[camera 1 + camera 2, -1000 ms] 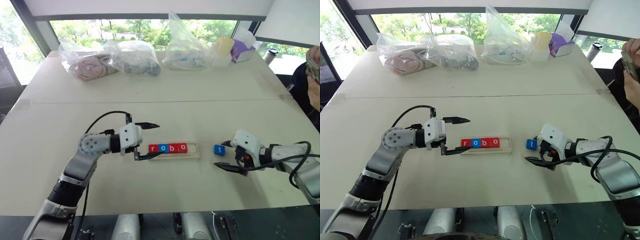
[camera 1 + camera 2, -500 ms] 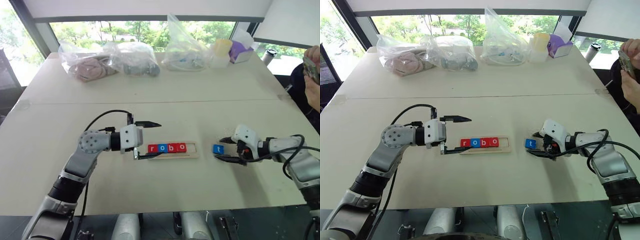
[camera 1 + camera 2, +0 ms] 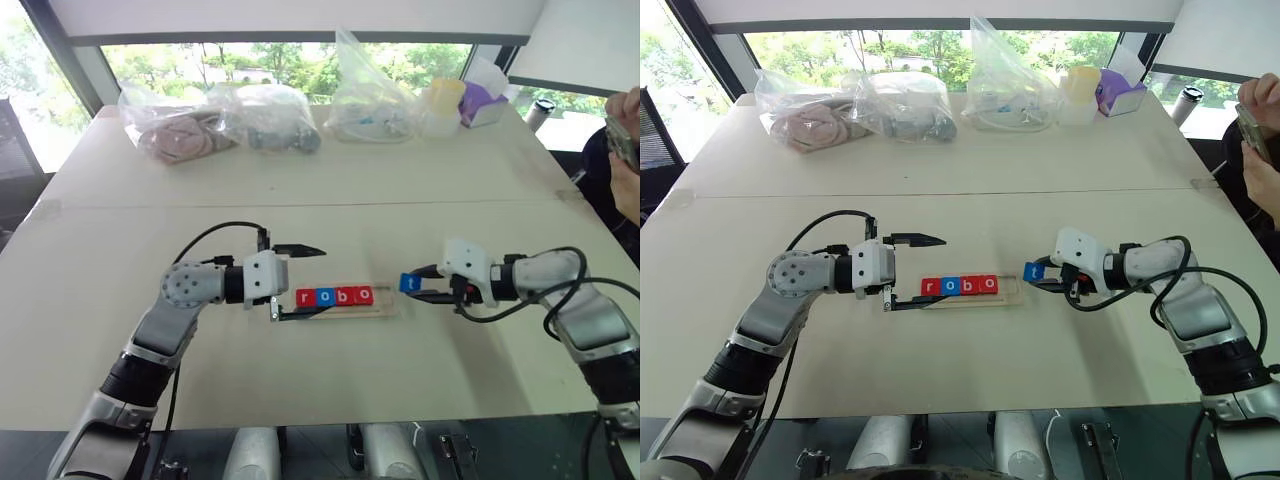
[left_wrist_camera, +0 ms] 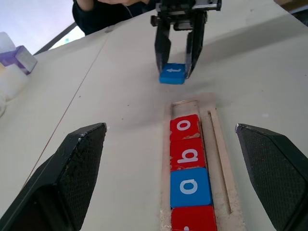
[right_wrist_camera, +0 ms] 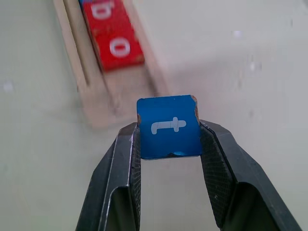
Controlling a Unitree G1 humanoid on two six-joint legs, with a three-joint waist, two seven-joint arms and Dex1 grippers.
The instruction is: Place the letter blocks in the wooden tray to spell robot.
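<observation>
1. Although the word is nearly spelled, the tray point(image 3: 345, 305) holds only four blocks: a red r point(image 3: 306, 297), a blue o point(image 3: 326, 297), a red b point(image 3: 346, 296) and a red o point(image 3: 365, 295), touching one another in a row.
2. The last slot, at the tray's 3 o'clock end, is bare wood, so one letter is left to place.
3. That letter is the blue t point(image 3: 409, 283), which the right gripper point(image 3: 415, 284) has pinched between its two fingers point(image 5: 219, 159); these press on opposite side faces of the block, with the white letter facing up.
4. The t sits just off the tray's open end, at about 3 o'clock from the red o, near but apart from the wood; it looks to be held slightly off the table point(image 3: 320, 180), though that is hard to confirm.
5. The left gripper point(image 3: 303, 281) stands spread wide at the tray's 9 o'clock end, holding nothing; one finger lies alongside the near rail and may be steadying it, but contact cannot be told.
6. By this reading the job is four-fifths done. What remains is to carry the t over the end rail, lower it flat into the empty slot against the red o, and let go.
</observation>
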